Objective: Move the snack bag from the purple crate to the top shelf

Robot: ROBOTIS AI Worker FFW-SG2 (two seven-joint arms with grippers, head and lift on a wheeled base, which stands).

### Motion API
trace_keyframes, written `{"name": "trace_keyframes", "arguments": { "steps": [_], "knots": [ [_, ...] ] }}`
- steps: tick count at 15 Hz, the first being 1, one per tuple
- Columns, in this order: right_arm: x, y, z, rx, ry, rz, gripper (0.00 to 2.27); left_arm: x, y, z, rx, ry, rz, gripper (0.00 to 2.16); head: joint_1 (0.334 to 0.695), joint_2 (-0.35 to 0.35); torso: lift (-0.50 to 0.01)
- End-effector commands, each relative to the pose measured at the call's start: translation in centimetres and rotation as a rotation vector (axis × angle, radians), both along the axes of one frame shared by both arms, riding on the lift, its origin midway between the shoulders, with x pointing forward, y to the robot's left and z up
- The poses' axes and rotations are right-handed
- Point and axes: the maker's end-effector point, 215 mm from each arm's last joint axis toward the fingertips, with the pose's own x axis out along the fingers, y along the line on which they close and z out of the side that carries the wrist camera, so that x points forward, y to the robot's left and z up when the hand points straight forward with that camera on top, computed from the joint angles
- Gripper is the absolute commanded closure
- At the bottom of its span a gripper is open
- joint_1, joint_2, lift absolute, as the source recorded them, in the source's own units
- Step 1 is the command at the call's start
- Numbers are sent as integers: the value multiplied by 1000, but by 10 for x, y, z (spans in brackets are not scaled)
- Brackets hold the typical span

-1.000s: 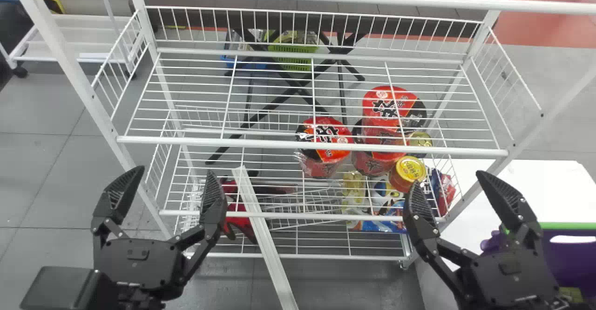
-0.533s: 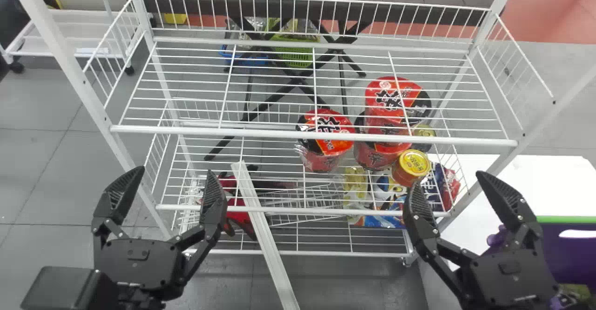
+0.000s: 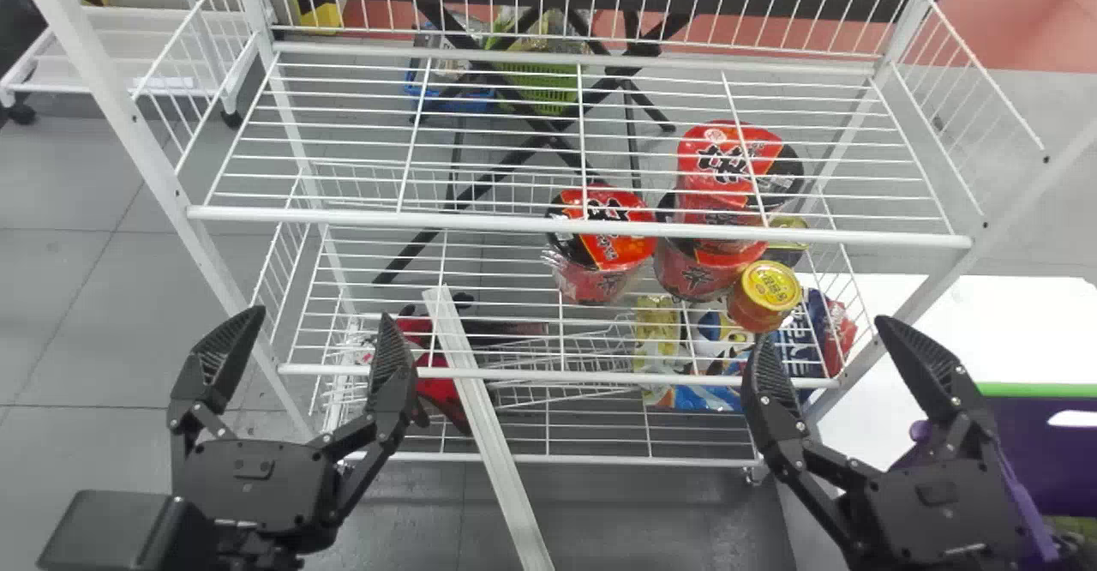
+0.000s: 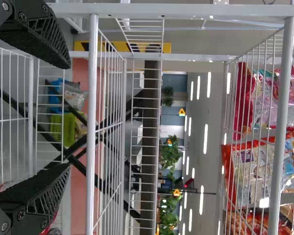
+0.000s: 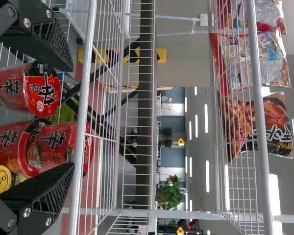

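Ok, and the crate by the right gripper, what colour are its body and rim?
Purple body, green rim; head view.

Below the middle shelf point(image 3: 480, 223), toward its right end, a red tub point(image 3: 728, 155) sits on another tub point(image 3: 698, 275), with a single tub point(image 3: 600, 249) just left of them and a yellow-lidded jar point(image 3: 765, 297) near the pair. Colourful packets point(image 3: 698, 395) lie farther beneath. A pale strip point(image 3: 493, 442) slants below the middle shelf's front edge. Beyond the shelf are a green basket point(image 3: 540, 78), a blue basket point(image 3: 450, 95) and a dark table point(image 3: 771, 9) on crossed legs; a white cart point(image 3: 86, 52) is beyond its left end. Packets with red edges point(image 4: 289, 152) are above it.
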Motion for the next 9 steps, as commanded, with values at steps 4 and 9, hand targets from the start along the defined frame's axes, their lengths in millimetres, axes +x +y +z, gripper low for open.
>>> {"name": "trace_keyframes", "arguments": {
  "steps": [4, 9],
  "knots": [
    [-1, -6, 0, 13, 1, -25, 137, 0, 0, 0, 1, 0, -1, 103, 695, -67, -454],
    [-25, -24, 59, 83, -240, -107, 137, -1, -4, 0, 0, 0, -9, 103, 695, -101, -456]
  ]
}}
